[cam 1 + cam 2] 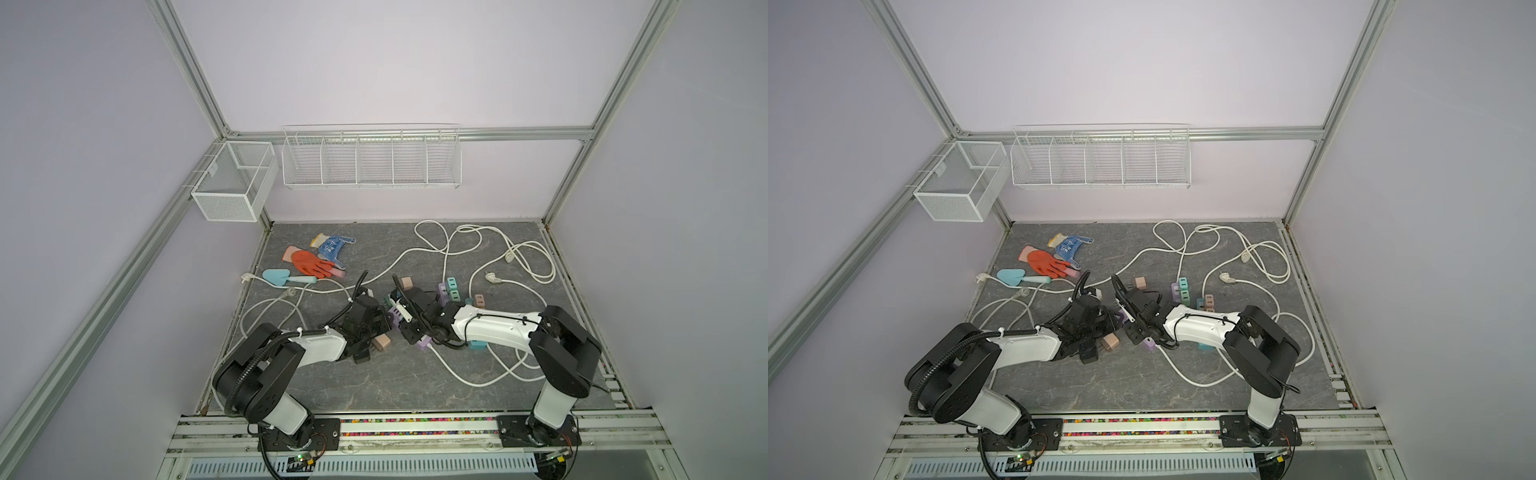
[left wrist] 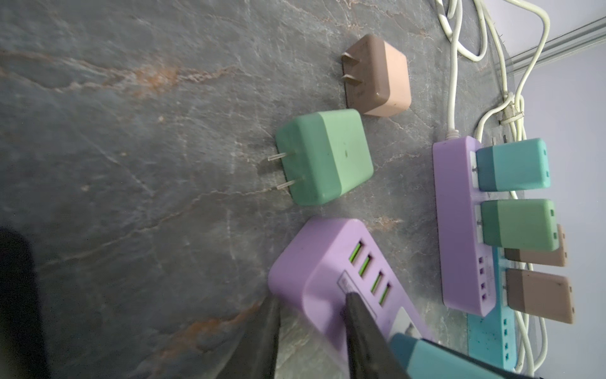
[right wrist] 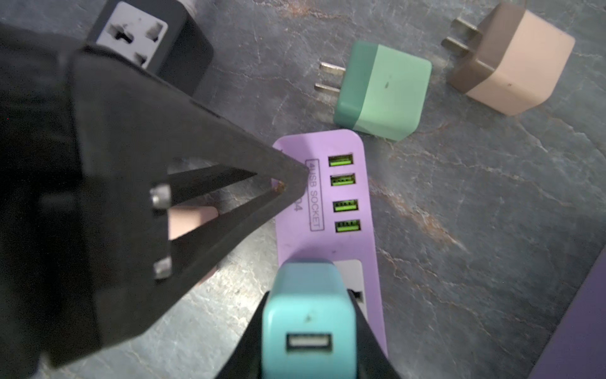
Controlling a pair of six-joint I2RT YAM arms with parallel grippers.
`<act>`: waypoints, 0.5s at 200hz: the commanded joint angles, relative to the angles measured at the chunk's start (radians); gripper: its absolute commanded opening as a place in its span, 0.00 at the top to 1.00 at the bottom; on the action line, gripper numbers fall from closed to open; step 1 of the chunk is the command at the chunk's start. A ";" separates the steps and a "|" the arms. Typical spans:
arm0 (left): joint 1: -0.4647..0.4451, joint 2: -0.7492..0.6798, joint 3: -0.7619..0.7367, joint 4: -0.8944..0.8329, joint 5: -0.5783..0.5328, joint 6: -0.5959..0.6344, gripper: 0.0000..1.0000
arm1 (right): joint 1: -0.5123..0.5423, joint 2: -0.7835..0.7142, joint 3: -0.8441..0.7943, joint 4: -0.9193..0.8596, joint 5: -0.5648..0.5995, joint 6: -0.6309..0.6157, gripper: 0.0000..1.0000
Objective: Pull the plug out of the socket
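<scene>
Withdrawal should run straight back along the right fingers (image 3: pixel 246 351), clamped on the teal plug (image 3: pixel 308 315) that stands seated in the purple socket strip (image 3: pixel 295 239) on the surface (image 3: pixel 492 229), while the left fingers (image 2: pixel 360 331), just beside, seem to pinch its USB end.

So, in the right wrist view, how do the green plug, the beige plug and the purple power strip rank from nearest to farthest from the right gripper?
1. purple power strip, directly under the right gripper, which grips the teal plug on it.
2. green plug, lying loose just past the strip's USB end.
3. beige plug, lying loose beyond the green one.
</scene>
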 commanded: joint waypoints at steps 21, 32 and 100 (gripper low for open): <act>-0.003 0.074 -0.072 -0.300 -0.051 0.039 0.66 | -0.056 -0.064 -0.016 0.092 -0.032 0.037 0.85; -0.003 0.077 -0.070 -0.299 -0.049 0.041 0.66 | -0.033 -0.052 -0.017 0.097 -0.033 0.040 0.85; -0.004 0.087 -0.067 -0.298 -0.051 0.039 0.67 | -0.063 -0.079 -0.012 0.076 -0.026 0.041 0.85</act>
